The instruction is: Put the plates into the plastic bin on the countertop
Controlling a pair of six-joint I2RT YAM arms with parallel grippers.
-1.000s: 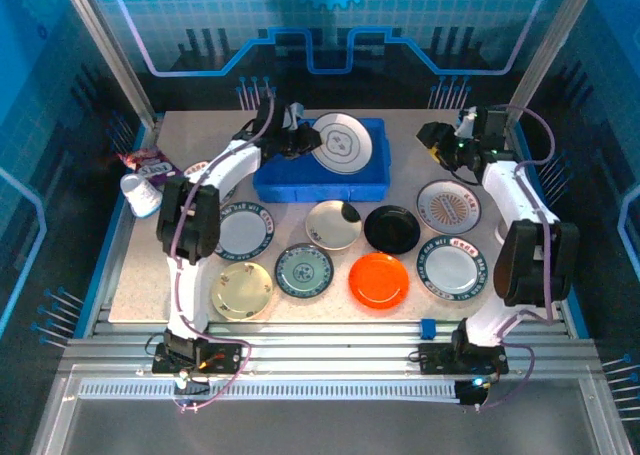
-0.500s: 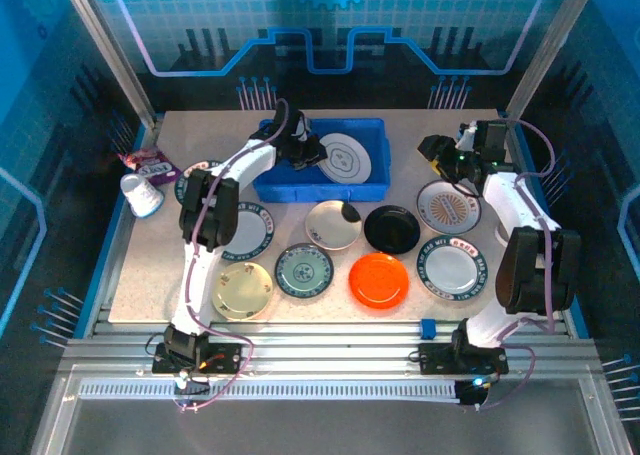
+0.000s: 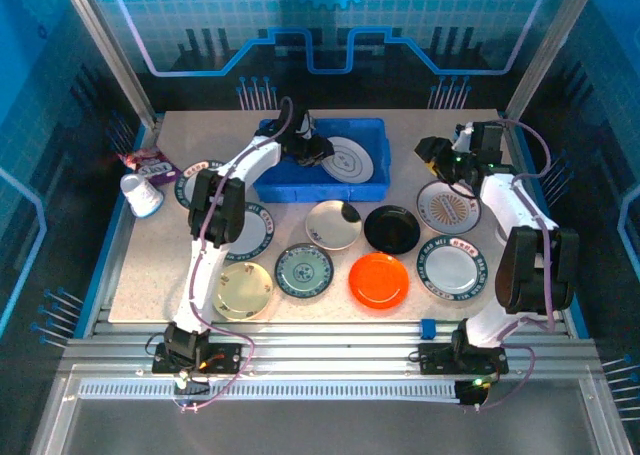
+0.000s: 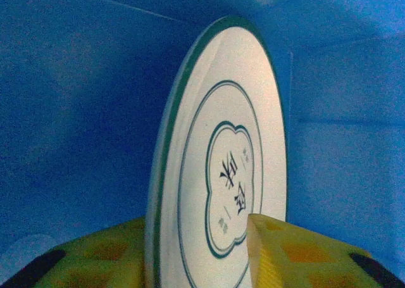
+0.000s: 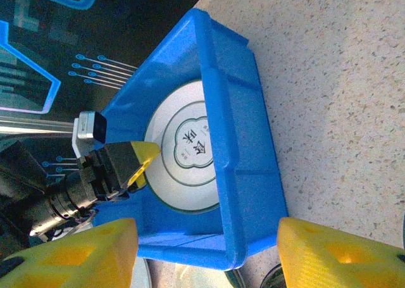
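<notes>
Left wrist: left tool [image 4: 196, 219] straddles the plate [image 4: 221, 111] rim (grip unclear) inside bin [image 4: 76, 111] walls; right tool [image 5: 207, 223] spread.

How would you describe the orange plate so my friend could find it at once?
Start at the blue bin at the far side of the countertop, then come forward to the nearest row of plates. The orange plate lies third from the left there, in front of the black plate, the only plain bright one.

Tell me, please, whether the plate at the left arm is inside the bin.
Inside: the plate sits within the blue bin, walls around it from above and both wrists.
</notes>
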